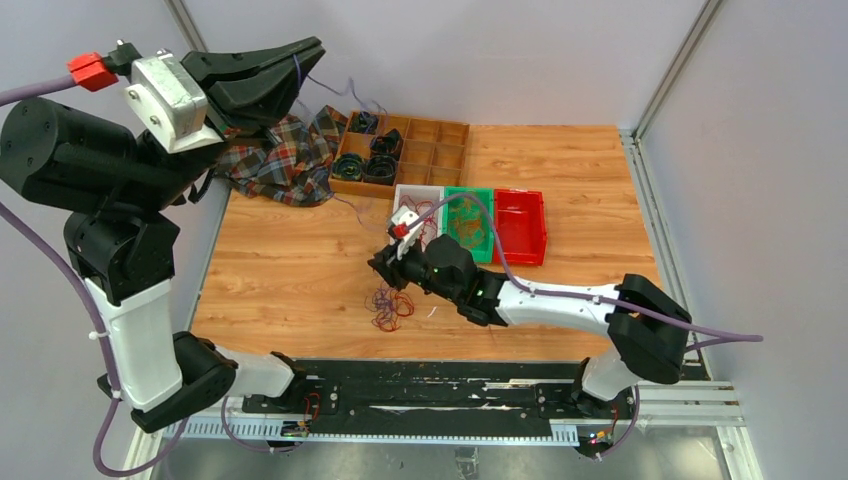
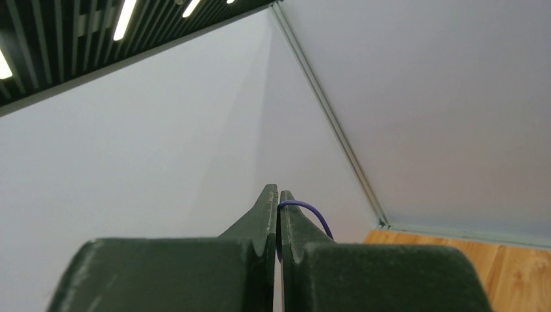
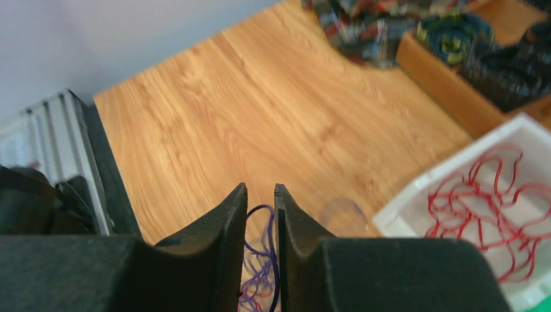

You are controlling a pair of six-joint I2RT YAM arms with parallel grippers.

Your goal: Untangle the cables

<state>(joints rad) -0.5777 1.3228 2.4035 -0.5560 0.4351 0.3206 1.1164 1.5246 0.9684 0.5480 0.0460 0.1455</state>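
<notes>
Left gripper [image 2: 277, 194] raised high, jaws clamped on purple cable [image 2: 310, 210]; right gripper [image 3: 260, 195] low over table [image 3: 214, 104], jaws narrowly apart around strand of tangle [image 3: 258, 281].

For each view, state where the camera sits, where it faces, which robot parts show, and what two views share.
Top external: above and behind the bases, looking down on the table; both arms, left gripper raised, right gripper low.
Left wrist: on the raised arm, facing up at wall and ceiling; shut fingers pinching a purple cable.
Right wrist: low over the table, facing its far left; fingers slightly apart.
Shared: top external and right wrist both show the white bin of red cables and the plaid cloth.
</notes>
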